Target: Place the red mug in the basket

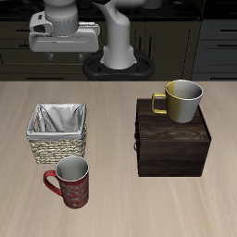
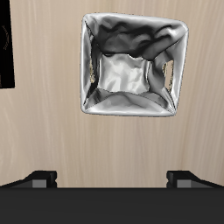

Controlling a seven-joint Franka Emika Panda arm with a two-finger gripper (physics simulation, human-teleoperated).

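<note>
The red mug [image 1: 69,181] stands upright near the table's front edge, just in front of the basket [image 1: 56,143], its handle turned away from the wooden box. It does not show in the wrist view. The wicker basket [image 2: 131,74] is empty, with only its grey-white lining inside. My gripper [image 1: 63,51] hangs high above the table, behind the basket and far from the mug. Its fingertips [image 2: 39,178] stand wide apart, so my gripper [image 2: 112,179] is open and holds nothing.
A dark wooden box [image 1: 172,143] sits beside the basket, with a grey mug with a yellow handle [image 1: 180,100] on top. An edge of the box [image 2: 7,52] shows in the wrist view.
</note>
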